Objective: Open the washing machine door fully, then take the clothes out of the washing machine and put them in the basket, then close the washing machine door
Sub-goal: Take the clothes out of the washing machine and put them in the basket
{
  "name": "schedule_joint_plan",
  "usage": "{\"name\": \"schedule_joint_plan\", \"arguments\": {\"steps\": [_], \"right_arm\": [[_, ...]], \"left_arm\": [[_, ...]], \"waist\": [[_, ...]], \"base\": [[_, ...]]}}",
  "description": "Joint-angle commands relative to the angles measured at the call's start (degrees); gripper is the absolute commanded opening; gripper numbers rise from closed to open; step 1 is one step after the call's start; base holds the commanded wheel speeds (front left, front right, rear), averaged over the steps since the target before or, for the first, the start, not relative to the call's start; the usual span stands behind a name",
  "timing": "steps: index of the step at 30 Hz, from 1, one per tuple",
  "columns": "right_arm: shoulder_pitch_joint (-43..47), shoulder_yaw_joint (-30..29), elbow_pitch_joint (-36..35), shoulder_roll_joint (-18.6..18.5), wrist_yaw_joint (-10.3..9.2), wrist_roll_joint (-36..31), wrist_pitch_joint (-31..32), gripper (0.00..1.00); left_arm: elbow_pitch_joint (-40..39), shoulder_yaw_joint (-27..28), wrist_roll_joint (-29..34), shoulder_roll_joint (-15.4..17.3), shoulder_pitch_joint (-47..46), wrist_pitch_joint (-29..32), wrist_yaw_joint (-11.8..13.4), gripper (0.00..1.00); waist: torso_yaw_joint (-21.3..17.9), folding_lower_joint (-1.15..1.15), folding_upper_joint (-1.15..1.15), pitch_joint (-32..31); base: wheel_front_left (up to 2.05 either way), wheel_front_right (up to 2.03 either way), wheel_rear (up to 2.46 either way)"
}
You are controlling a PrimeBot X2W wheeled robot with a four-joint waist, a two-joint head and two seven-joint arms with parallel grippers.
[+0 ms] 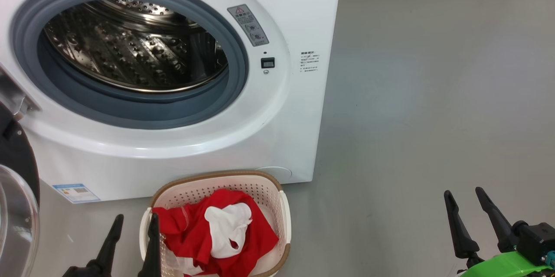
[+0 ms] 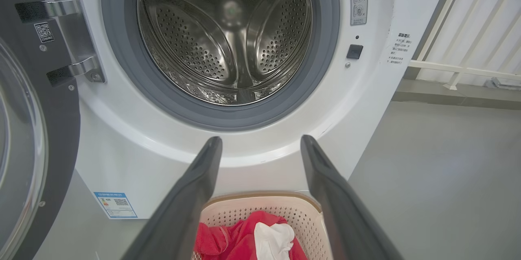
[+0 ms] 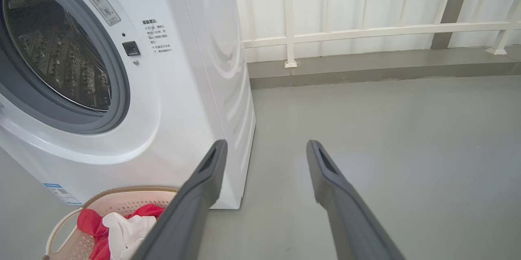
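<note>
Grey floor point(image 1: 433, 73) meets a white railing point(image 3: 366, 31); left hand point(image 1: 136, 216) and right hand point(image 1: 463, 191) both gape wide, empty.

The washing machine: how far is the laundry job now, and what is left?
Done: the round black-rimmed glass door stands open, the steel drum looks empty, and the red and white clothes lie in the cream perforated plastic basket. In hand: nothing; the left claw and right claw are open and empty. Left: closing the door.
</note>
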Motion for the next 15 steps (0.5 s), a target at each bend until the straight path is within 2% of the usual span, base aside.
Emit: {"name": "schedule_joint_plan", "arguments": {"steps": [1, 15], "right_arm": [[0.3, 0.8, -1.5, -1.1, 0.34, -0.3, -0.4, 1.00], [0.0, 0.8, -1.4, -0.6, 0.34, -0.5, -0.4, 1.00]], "left_arm": [[-1.7, 1.9, -0.2, 0.8, -0.5, -0.3, 0.4, 1.00], [-2.0, 1.8, -0.1, 0.8, -1.4, -0.3, 0.6, 1.00]], "waist": [[0.0, 0.00, 0.00, 0.0], [-0.3, 0.00, 0.00, 0.3]], "base": [[0.00, 0.00, 0.00], [0.00, 0.00, 0.00]]}}
